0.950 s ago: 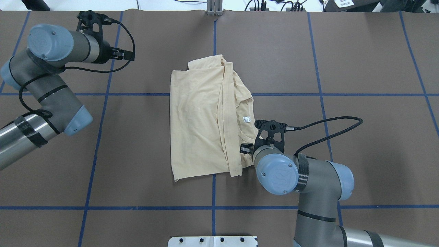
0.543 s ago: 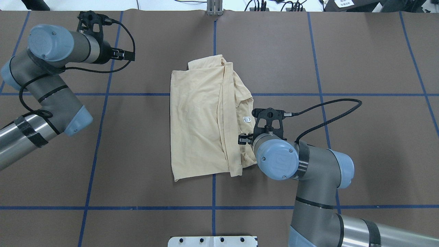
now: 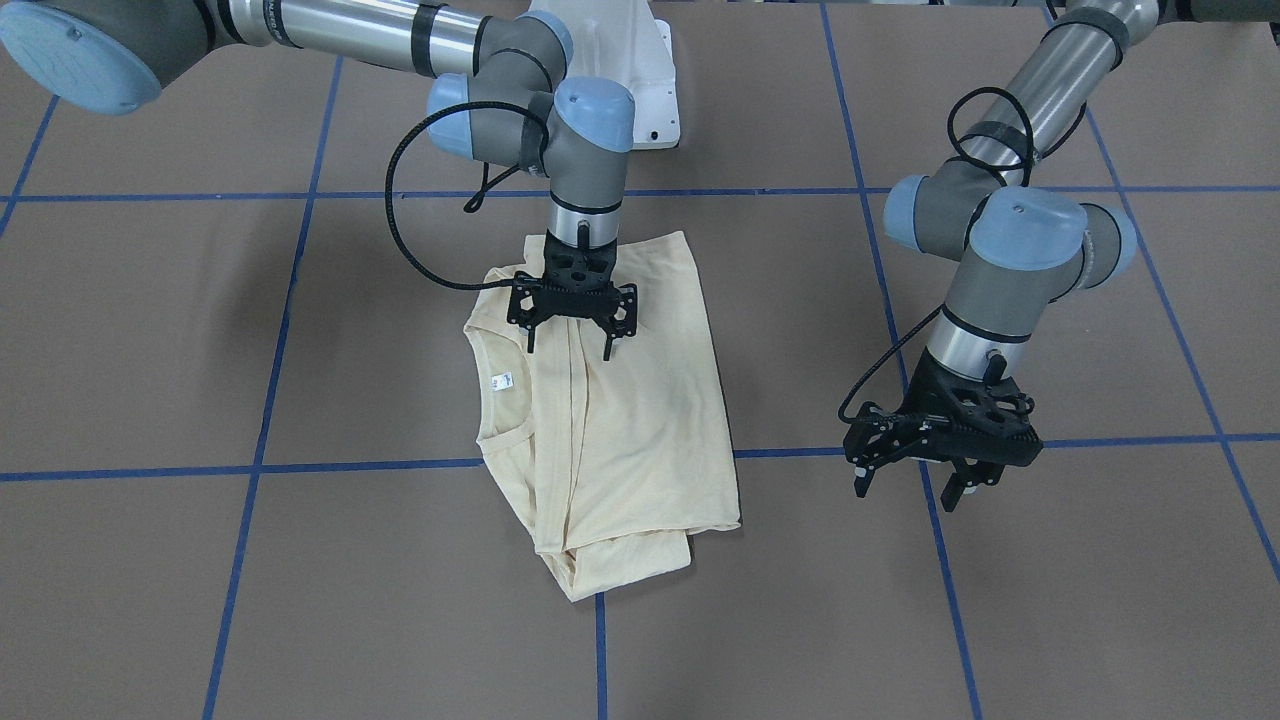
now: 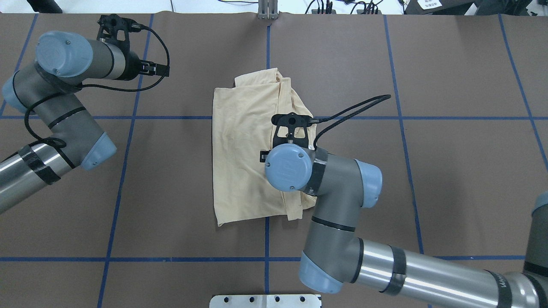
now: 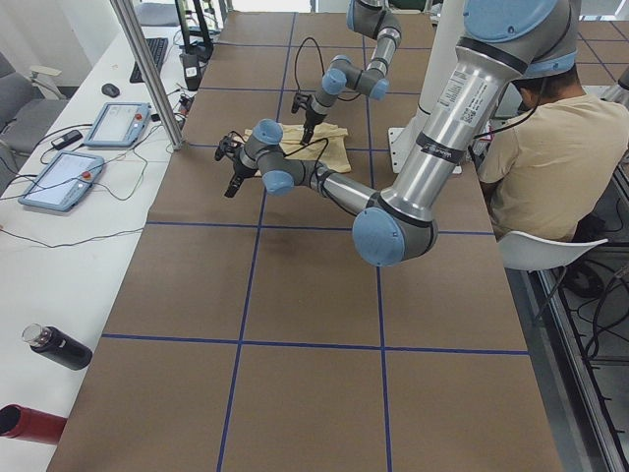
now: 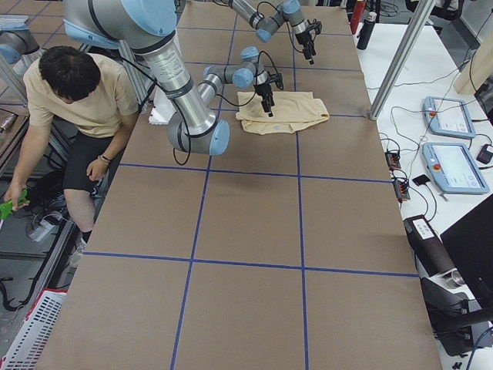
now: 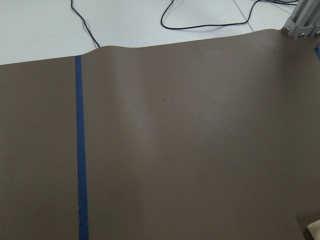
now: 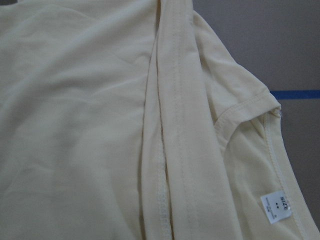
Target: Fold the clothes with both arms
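On the table, near its middle, the folded cream shirt lies flat. The right gripper hangs above it, jaws spread and empty. The left gripper hovers well aside, also spread.

I have the overhead camera above my side, looking forward and down on the table; the front-facing one looks steeply back across it. Both take in the whole shirt. Side cameras watch from either table end, far off. My left wrist camera sees bare table and a blue tape line; the right one hangs close over the shirt's label.
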### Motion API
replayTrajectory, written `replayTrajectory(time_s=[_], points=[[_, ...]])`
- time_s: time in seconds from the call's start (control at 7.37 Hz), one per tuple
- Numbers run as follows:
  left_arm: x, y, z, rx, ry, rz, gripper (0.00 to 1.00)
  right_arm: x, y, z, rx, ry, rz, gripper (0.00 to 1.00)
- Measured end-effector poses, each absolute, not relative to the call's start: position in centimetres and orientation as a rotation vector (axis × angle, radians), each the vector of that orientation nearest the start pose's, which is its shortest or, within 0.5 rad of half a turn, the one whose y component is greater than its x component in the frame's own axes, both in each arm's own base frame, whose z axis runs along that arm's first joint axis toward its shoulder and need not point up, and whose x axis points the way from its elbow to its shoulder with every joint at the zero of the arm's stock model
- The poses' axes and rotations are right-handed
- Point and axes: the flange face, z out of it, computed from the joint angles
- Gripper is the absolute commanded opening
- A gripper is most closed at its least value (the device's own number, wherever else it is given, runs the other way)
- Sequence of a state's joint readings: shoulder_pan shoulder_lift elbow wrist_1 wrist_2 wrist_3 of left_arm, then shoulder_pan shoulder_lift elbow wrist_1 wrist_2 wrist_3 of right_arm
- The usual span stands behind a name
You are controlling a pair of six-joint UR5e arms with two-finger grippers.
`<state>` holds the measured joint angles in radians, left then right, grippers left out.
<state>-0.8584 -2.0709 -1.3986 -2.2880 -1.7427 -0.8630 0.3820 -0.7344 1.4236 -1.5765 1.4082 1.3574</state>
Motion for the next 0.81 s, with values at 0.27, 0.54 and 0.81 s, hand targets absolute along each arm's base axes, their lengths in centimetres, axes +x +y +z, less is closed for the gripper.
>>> replayTrajectory(time_s=[0.27, 0.54, 0.81], points=[[37.8, -61.2, 37.2, 0.624, 0.850, -0.044, 1.00, -65.2, -42.2, 21.9, 0.315, -0.542, 0.176, 1.00], [37.9, -61.2, 37.2, 0.624, 0.851, -0.044, 1.00, -65.0, -42.5, 22.3, 0.309, -0.501, 0.133, 1.00], [37.9, -61.2, 37.3, 0.623, 0.852, -0.045, 1.00, -64.2, -43.4, 22.5, 0.309, -0.477, 0.088, 1.00]])
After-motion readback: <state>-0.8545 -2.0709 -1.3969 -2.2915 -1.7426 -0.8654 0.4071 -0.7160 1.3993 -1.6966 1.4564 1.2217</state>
